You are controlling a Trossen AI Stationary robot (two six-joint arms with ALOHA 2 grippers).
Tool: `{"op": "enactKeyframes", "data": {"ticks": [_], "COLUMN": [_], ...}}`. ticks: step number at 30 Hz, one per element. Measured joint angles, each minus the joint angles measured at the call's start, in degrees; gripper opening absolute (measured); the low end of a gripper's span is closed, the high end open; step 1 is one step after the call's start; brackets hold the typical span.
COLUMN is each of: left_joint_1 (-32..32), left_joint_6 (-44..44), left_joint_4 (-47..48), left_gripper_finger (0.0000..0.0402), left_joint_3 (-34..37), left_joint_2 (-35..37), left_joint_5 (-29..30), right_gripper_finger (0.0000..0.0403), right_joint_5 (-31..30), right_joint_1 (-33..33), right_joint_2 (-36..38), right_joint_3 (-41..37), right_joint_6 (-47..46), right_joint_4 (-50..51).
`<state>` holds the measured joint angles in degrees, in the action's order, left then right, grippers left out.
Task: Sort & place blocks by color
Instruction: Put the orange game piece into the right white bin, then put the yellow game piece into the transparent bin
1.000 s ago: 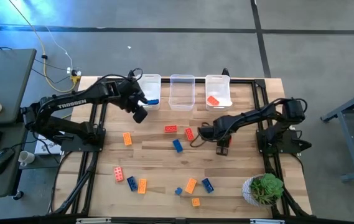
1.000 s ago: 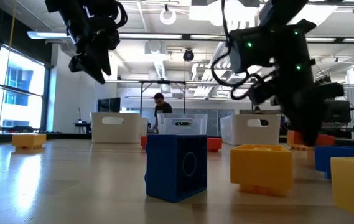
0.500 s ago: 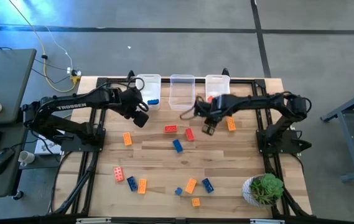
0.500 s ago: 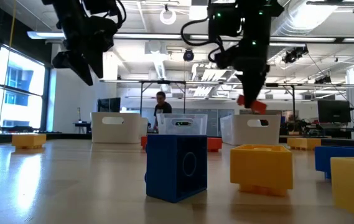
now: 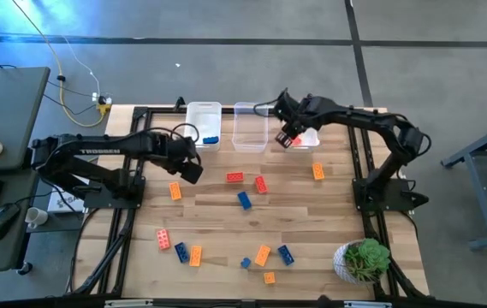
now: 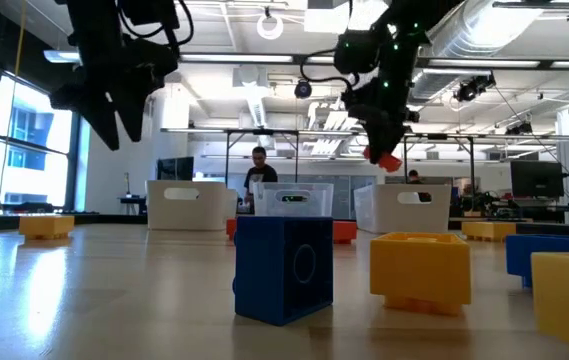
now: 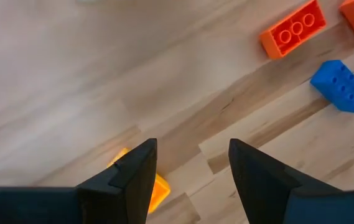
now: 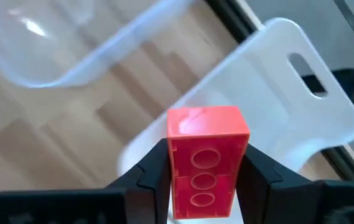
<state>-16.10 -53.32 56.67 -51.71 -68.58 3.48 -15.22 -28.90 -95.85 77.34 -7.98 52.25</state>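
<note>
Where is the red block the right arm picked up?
The red block is clamped in the right gripper, held above the rightmost bin at the table's far edge.

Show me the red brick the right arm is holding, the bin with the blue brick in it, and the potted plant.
red brick (image 8: pixel 204 155), right wrist view, on its studded top face.
bin with the blue brick (image 5: pixel 202 110), high view, on its far rim.
potted plant (image 5: pixel 364 257), high view, on its leaves.

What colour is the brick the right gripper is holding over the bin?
Red; the brick shows best in the right wrist view.
</note>
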Motion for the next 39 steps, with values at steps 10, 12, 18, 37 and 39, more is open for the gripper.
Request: {"op": "enactKeyframes", "data": {"ticks": [10,12,18,37,39], "left_joint_1": [6.1,7.1,11.8,20.4,20.4], "left_joint_6": [-11.6,-13.5,-27.4,-52.2,-53.6], "left_joint_4": [0.9,1.8,6.1,10.2,10.2], "left_gripper_finger": [0.0188,0.0188,0.0188,0.0188,0.0188], "left_joint_3": [0.4,0.4,0.4,0.4,0.4], "left_joint_2": [0.0,0.0,0.0,-6.0,-7.1], "left_joint_5": [5.2,5.6,7.8,11.6,11.5], "right_gripper_finger": [0.0108,0.0108,0.0108,0.0222,0.0223], "right_joint_5": [3.2,3.2,2.8,2.1,2.1], "right_joint_1": [-7.6,-8.3,-8.8,-8.7,-8.7], "right_joint_2": [-3.8,-4.6,-5.6,-5.7,-5.7], "right_joint_3": [-1.3,-1.3,-1.4,-1.4,-1.4], "right_joint_6": [9.5,10.4,15.0,15.9,16.0], "right_joint_4": [-2.8,-2.7,-3.3,-3.9,-3.8]}}
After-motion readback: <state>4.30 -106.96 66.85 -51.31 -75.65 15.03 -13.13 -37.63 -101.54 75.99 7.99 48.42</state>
